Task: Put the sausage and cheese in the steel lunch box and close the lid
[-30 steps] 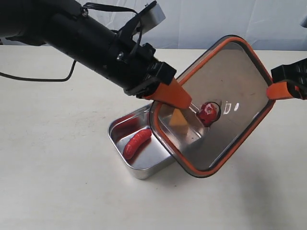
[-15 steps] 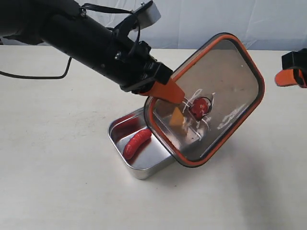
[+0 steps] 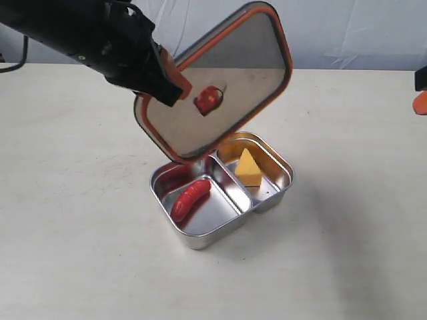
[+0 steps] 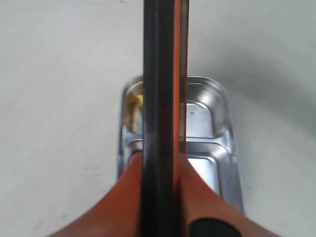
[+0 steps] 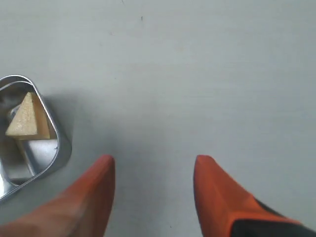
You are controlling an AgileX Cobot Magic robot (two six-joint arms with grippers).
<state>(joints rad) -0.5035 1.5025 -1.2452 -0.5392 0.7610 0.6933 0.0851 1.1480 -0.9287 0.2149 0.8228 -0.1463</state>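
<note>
Clamps the lid (image 3: 247, 60) at its lower-left rim with the left gripper (image 3: 175, 81), fingers narrow, one on each face. Holds it in the air above and behind the steel lunch box (image 3: 200, 243), steeply tilted, with the long axis climbing from lower left to upper right in the exterior view and the orange-rimmed face and valve (image 3: 208, 100) turned toward that camera. Seen edge-on from the left wrist, running straight out from between the fingertips, over the box.

Rests open on the table (image 3: 80, 220), with the box's long axis also running lower left to upper right. Holds the sausage (image 3: 190, 199) in the larger left compartment, lying flat and diagonal, ends pointing lower left and upper right. Holds the cheese (image 3: 249, 168) in the smaller right compartment, tip toward the far rim.

Hangs the right gripper (image 5: 154, 163) over bare table, well right of the box, fingers partly open, gripping nothing.
</note>
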